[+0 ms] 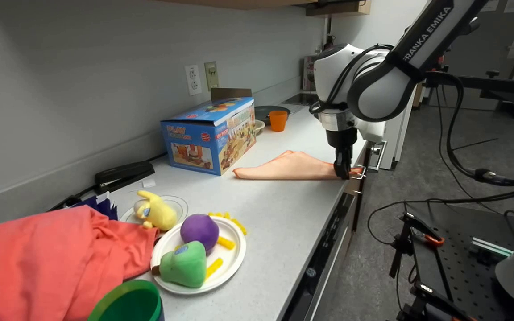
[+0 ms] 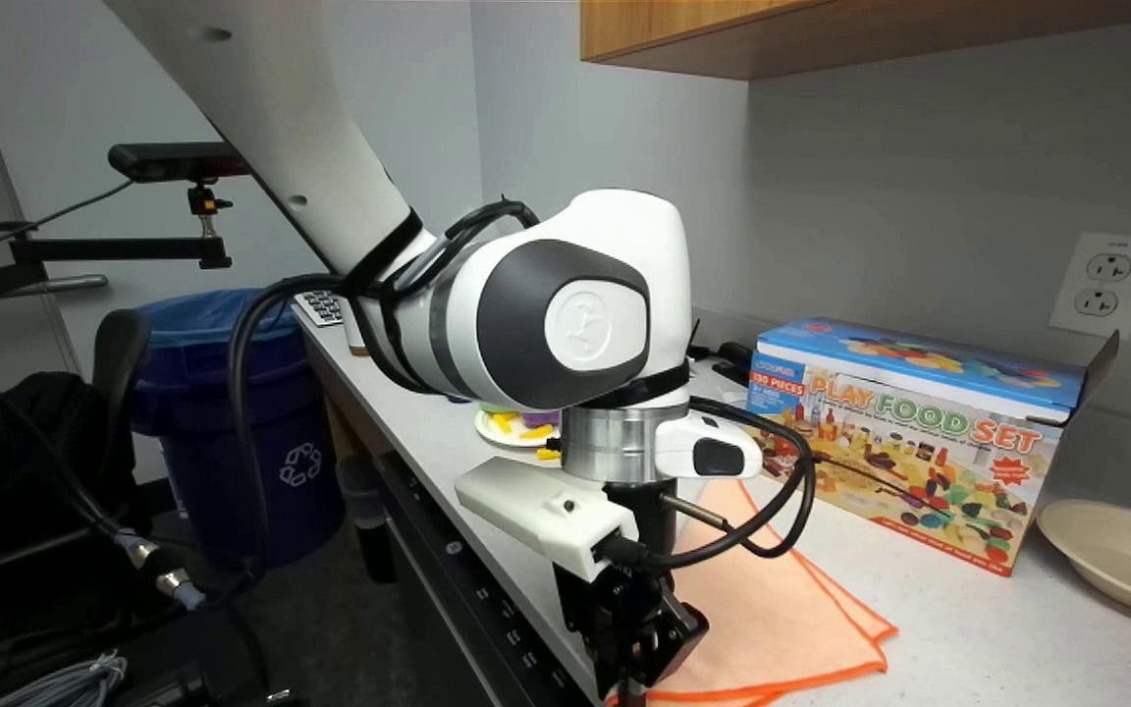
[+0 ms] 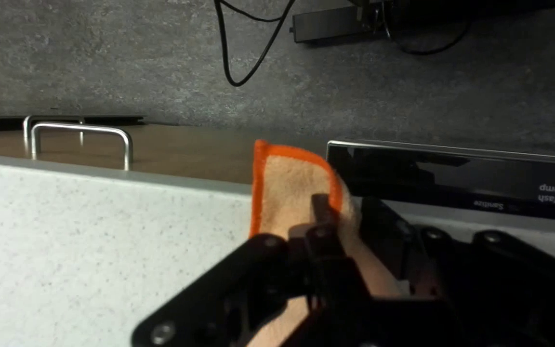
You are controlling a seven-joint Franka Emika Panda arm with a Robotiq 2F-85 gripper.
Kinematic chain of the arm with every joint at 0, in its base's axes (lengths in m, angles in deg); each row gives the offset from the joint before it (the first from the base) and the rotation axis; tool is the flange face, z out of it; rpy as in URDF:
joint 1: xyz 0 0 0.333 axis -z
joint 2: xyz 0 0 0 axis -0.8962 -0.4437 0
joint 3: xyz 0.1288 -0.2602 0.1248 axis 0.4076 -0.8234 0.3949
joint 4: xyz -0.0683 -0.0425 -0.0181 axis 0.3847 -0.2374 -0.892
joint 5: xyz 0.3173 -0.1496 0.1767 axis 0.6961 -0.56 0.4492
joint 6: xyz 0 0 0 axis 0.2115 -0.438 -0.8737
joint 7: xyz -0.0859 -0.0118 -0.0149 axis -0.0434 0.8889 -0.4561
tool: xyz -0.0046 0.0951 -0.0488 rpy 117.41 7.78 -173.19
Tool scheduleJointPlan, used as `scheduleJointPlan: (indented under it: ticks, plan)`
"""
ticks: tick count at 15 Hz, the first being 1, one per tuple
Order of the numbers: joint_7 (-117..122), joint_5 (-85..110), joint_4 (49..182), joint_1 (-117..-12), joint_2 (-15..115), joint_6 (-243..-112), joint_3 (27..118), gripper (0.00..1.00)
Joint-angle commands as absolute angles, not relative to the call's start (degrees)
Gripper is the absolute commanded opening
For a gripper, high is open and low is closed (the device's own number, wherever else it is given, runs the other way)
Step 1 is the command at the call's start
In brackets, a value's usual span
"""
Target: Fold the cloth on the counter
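Note:
The light orange cloth (image 1: 286,167) with a brighter orange hem lies on the counter (image 1: 257,209). It looks folded over, with doubled edges at a corner in an exterior view (image 2: 772,609). One end hangs slightly past the counter's front edge, and its hemmed corner shows in the wrist view (image 3: 292,176). My gripper (image 1: 342,174) points down at this end, near the counter edge. In the wrist view the fingers (image 3: 347,205) are apart, with part of the cloth between them. One finger lies over the cloth, the other beside its edge. The fingertips' lower ends are partly hidden in an exterior view (image 2: 629,682).
A blue play food box (image 1: 208,133) stands by the wall behind the cloth. An orange cup (image 1: 278,120) and a beige bowl (image 2: 1125,555) are near it. A white plate (image 1: 234,263) with toy food, a coral cloth (image 1: 51,263) and a green cup (image 1: 127,303) are farther along.

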State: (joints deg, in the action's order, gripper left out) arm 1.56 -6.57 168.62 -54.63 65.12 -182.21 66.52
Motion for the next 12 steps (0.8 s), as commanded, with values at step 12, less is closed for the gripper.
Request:
scheduleJointPlan:
  ticks: [12]
  plan:
    - [5.8,-27.8,167.2,-54.3,71.0,-173.5,66.4,0.01]
